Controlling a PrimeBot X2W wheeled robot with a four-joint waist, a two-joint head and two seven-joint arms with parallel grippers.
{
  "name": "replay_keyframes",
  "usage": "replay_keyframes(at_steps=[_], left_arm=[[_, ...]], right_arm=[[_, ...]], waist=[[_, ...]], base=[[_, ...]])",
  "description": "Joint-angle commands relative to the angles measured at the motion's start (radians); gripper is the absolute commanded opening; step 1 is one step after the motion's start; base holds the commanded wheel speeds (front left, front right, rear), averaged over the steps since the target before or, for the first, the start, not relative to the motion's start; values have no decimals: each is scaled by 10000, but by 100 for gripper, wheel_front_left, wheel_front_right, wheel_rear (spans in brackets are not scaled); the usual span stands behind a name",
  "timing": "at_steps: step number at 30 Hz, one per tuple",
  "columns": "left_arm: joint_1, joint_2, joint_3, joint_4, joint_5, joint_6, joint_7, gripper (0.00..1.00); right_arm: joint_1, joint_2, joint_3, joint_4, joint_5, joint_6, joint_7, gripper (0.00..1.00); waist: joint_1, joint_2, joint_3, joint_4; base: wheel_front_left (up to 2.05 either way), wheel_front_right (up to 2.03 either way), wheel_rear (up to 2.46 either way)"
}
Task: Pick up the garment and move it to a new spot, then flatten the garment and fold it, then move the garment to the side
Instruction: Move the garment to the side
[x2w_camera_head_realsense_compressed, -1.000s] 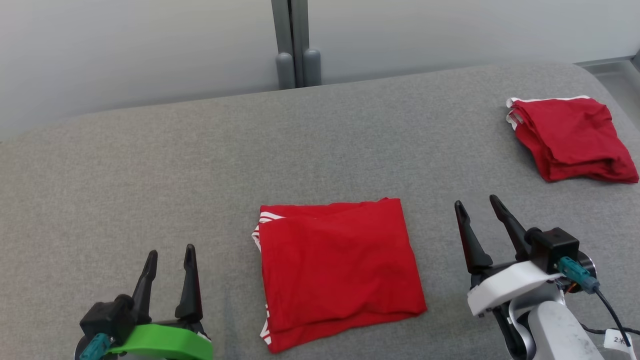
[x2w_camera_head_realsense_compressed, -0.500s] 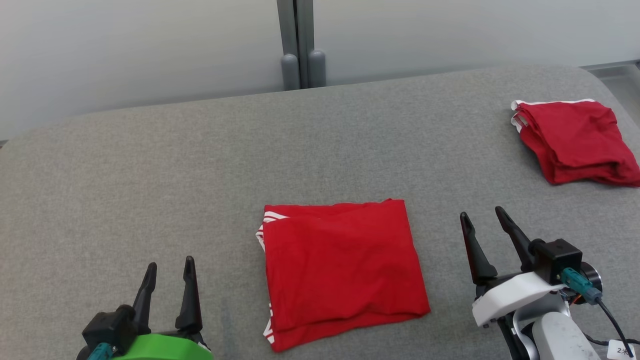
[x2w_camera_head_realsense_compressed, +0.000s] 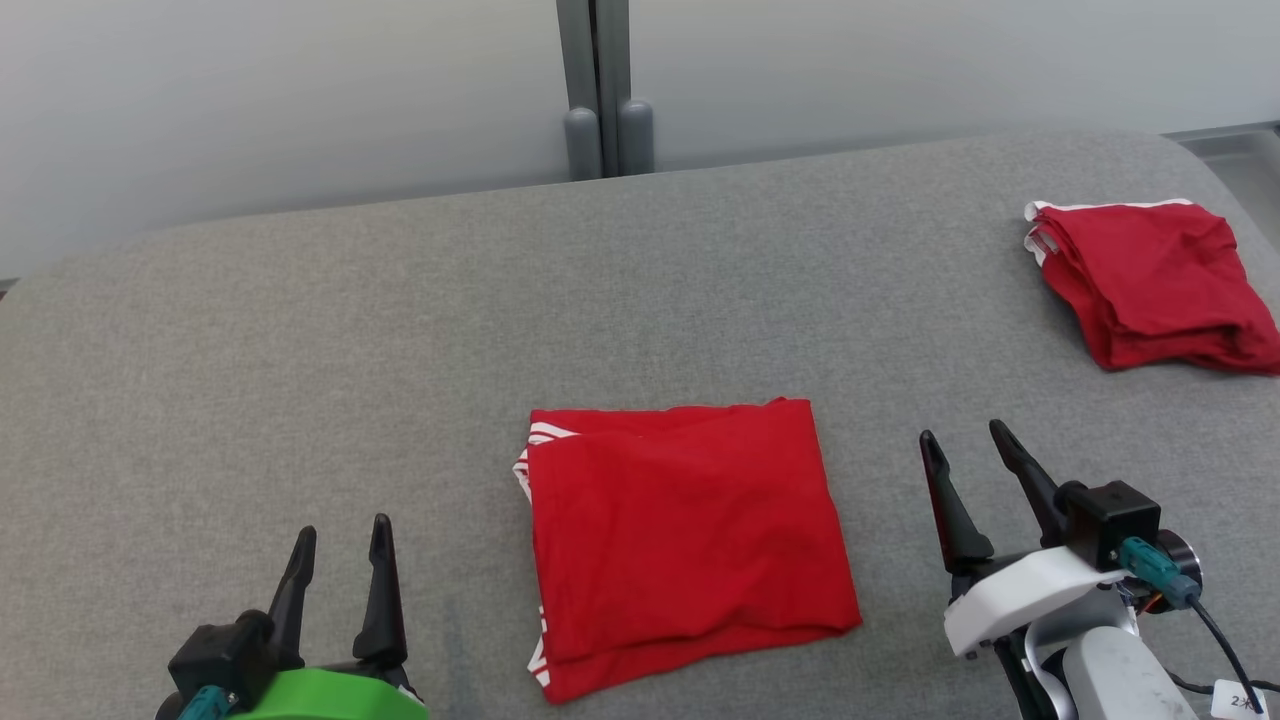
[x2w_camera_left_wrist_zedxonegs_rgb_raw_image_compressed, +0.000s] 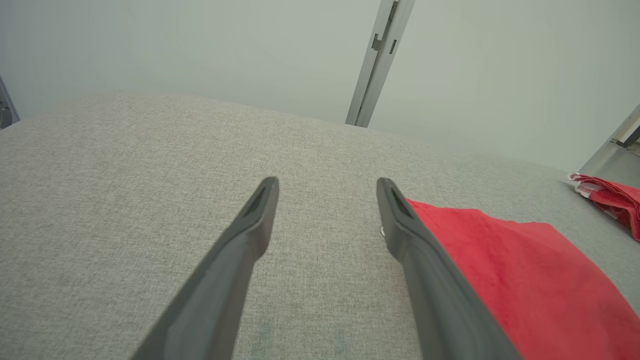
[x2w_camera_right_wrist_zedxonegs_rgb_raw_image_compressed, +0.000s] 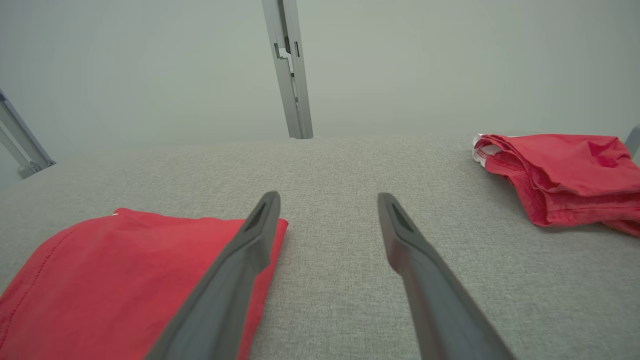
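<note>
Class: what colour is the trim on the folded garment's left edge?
White stripes on the red folded garment, clearest in the head view.

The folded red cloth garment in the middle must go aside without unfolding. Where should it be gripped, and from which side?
Probably pinch the folded red cloth garment at its two side edges, through all layers: the right gripper coming in from its clean right edge, the left gripper from the left, where white-striped layer ends show. Both stand open beside it.

Bright, even, diffuse light, faint soft shadows, no glare, sharp focus, wrist views bowed at edges
</note>
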Motion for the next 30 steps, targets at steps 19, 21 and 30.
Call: replay_keyframes(at_steps=[19,21,30], left_arm=[[-43,31,-32,94,34,-5,-2,100],[-104,23,-49,121,26,-5,-2,100],[-372,-1,16,130,-9,-5,-2,100]], right_arm=[[-1260,-30,915,1384,-615,-12,3269,100],[-1391,-35,983,1556,-427,-12,3739,100],[-2009,-32,1187,2465,168,-12,5136,100]], waist=[[0,0,77,597],[0,0,158,713],[0,0,627,1184]], base=[[0,0,0],[0,0,0],[0,0,0]])
